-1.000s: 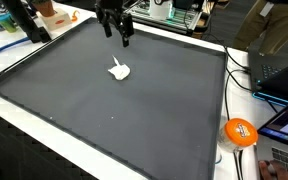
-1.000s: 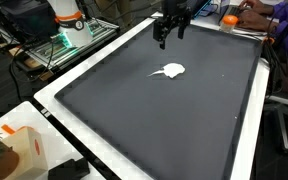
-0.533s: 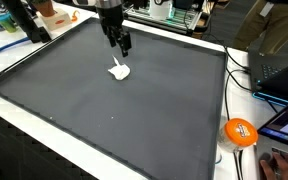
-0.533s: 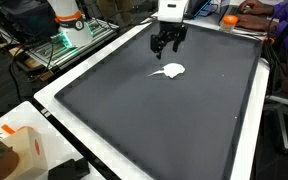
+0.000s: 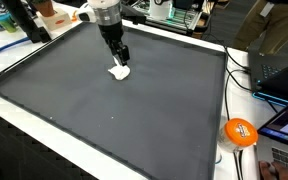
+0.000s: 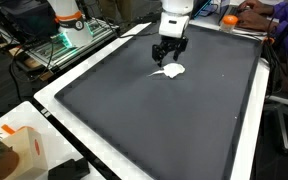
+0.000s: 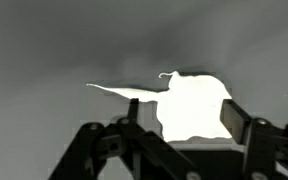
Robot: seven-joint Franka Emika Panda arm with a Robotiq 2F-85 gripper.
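The mat (image 5: 134,120) is being carried by the desk (image 6: 46,102). The scrap (image 5: 120,72) is being borne on the mat's far half, well apart from its edges. The pincer (image 5: 122,60) is being held over that same spot, the scrap between its fingers. The jar (image 5: 240,131) is being shown beyond the mat's edge.

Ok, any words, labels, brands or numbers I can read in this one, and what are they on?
No text can be read in any view.
Orange-lidded jar beside the mat: a pale mark, too small to read.
Pale box at the table corner: a red mark, too blurred to read.
White scrap on the dark mat: no print shows.
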